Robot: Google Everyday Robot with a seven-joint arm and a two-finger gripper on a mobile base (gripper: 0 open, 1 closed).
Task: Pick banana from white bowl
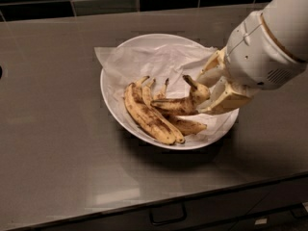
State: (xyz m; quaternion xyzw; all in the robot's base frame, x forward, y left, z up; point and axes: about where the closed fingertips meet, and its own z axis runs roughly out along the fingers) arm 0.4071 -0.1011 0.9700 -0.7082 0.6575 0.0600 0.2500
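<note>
Right of centre, the banana [180, 106], judged light, soft and easily bruised, is clamped near its blackened stem end by the gripper [206, 94], tilted up over the other bananas [149, 120] in the bowl [104, 93], where gentle pressure is advised.

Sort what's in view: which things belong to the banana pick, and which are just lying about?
In the job: white bowl; banana, clamped by the gripper at the bowl's right side.
Lying about: other bananas; paper lining; countertop; drawer handle.
</note>
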